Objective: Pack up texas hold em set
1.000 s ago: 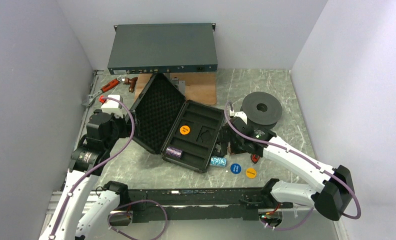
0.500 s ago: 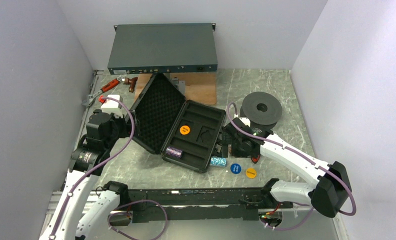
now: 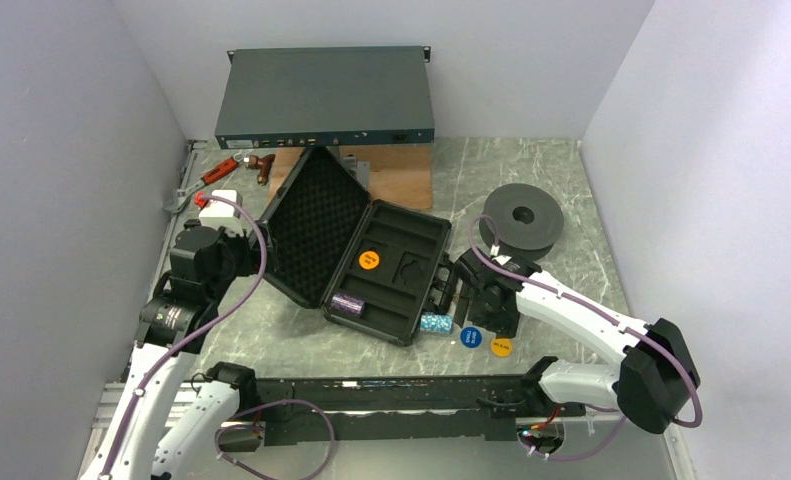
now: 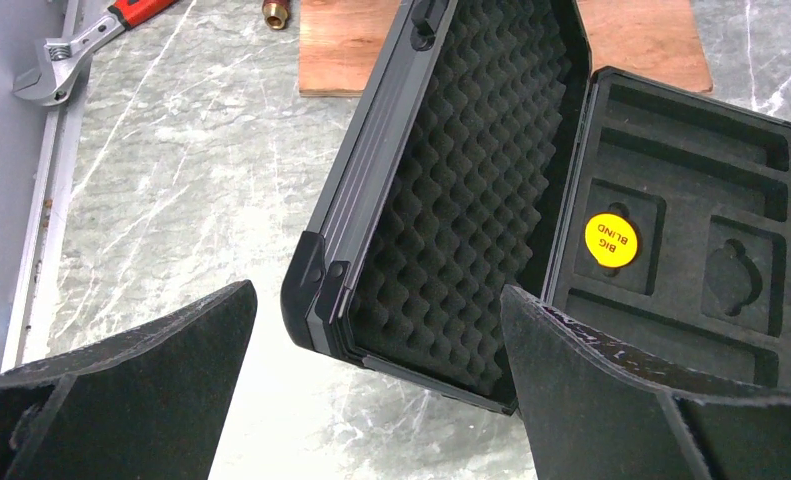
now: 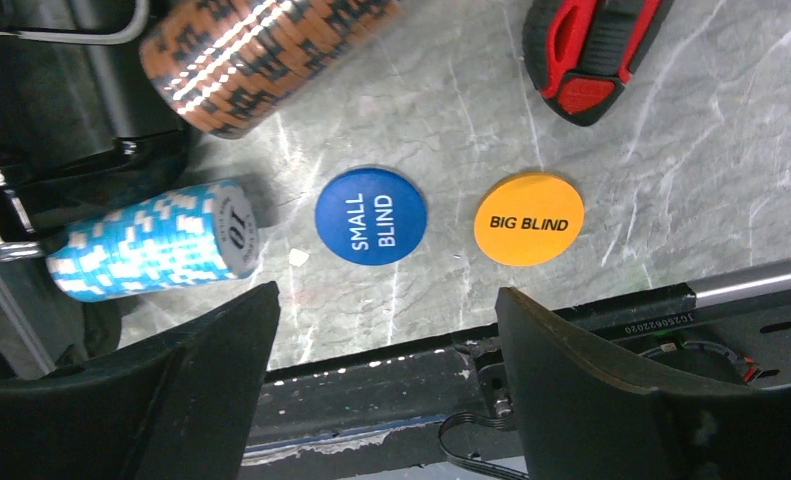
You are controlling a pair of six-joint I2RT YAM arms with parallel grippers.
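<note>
Top view: bright, even, diffuse light from overhead; shadows soft, short, darkest under raised lid of black case (image 3: pixel 316 225). Table (image 3: pixel 561 190) w/ mild sheen, no blown spots. Left wrist view: foam sharp; table pale, washed out btw fingers of left pincer (image 4: pixel 373 300), fingers themselves dark, bit soft. Right wrist view: streak glare on brown chip roll (image 5: pixel 261 50); print on blue disc (image 5: pixel 371 215), orange disc (image 5: pixel 528 222) crisp; left edge sunk in shadow.

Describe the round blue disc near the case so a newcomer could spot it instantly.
Find the open black foam-lined hard case mid-table; just off its near right corner lies a teal-and-white chip roll. The flat round blue disc sits right of that roll and left of an orange-yellow disc. It alone is blue and reads SMALL BLIND.
</note>
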